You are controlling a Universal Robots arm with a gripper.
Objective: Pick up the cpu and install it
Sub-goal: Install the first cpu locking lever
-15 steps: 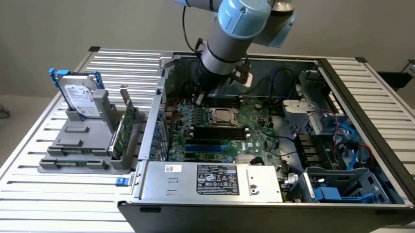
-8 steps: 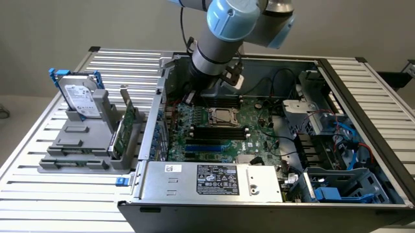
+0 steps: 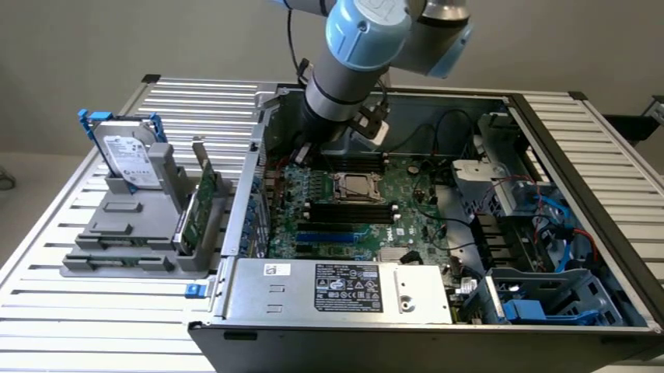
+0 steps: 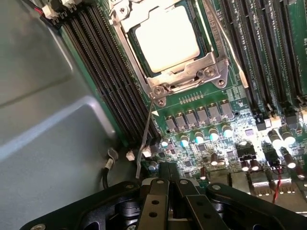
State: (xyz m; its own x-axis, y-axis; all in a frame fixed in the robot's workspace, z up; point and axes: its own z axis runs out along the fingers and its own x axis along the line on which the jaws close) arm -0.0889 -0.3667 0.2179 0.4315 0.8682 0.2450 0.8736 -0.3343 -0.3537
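The cpu (image 4: pixel 167 39) lies flat in its socket on the green motherboard (image 4: pixel 249 120), its pale silvery top showing through the metal retention frame (image 4: pixel 189 74) that sits over it. In the exterior view the socket with the cpu (image 3: pixel 355 185) is in the middle of the open computer case. My gripper (image 4: pixel 168 172) is shut with nothing between its black fingers and hovers over the board just beside the socket's corner. A thin socket lever (image 4: pixel 145 136) runs from that corner toward the fingertips.
Memory slots (image 4: pixel 103 67) flank the socket, with the case's grey wall (image 4: pixel 43 110) close beside them. Outside the case, a grey holder (image 3: pixel 130 233) carries a hard drive with a blue bracket (image 3: pixel 130 159) and a green circuit card (image 3: pixel 202 198). The power supply (image 3: pixel 343 289) lies at the front.
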